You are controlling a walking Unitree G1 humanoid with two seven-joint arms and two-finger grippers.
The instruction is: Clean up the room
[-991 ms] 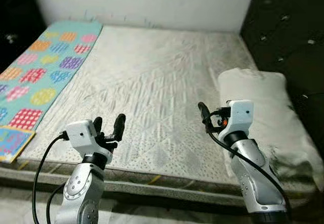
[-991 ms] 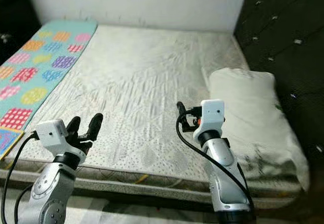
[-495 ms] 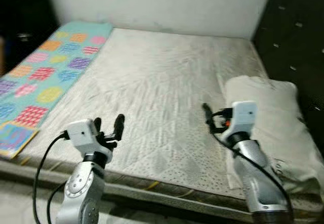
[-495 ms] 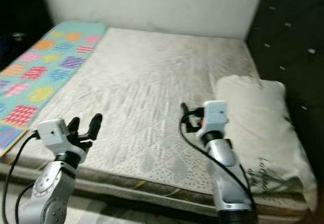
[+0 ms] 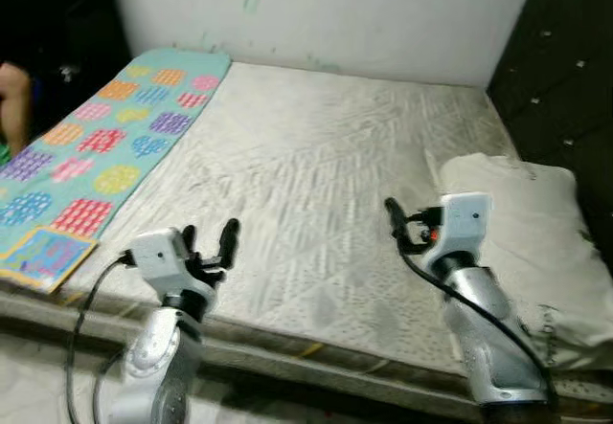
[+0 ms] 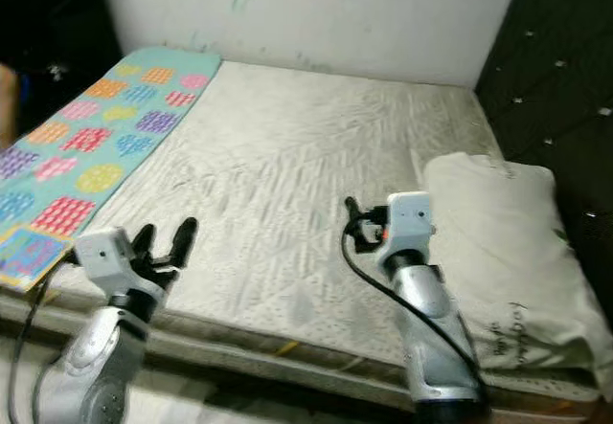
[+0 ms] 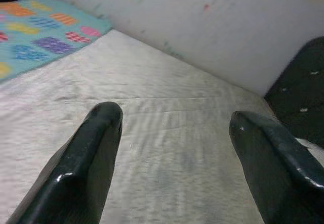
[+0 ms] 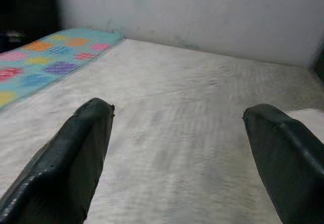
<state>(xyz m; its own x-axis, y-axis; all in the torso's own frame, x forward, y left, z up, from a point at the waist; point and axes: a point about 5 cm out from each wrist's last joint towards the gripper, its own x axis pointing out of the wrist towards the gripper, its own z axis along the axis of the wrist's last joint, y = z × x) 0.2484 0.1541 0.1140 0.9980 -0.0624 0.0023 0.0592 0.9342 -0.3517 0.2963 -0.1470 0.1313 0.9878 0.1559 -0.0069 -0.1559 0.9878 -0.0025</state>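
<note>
A bed with a pale quilted mattress lies before me. A colourful patterned blanket runs along its left side, ending in a blue patterned square at the near corner. A white pillow rests at the right side. My left gripper hovers open over the near left part of the mattress, holding nothing. My right gripper is open above the mattress, just left of the pillow. In the wrist views the left gripper and the right gripper both have wide bare gaps.
A dark padded headboard stands along the right side and a marked white wall at the back. The bed's front edge is close below my arms. Part of a person shows at the far left.
The camera has swung left, so the bed sits further right in the picture and part of a person has come into view. Both grippers stay open in the same pose.
</note>
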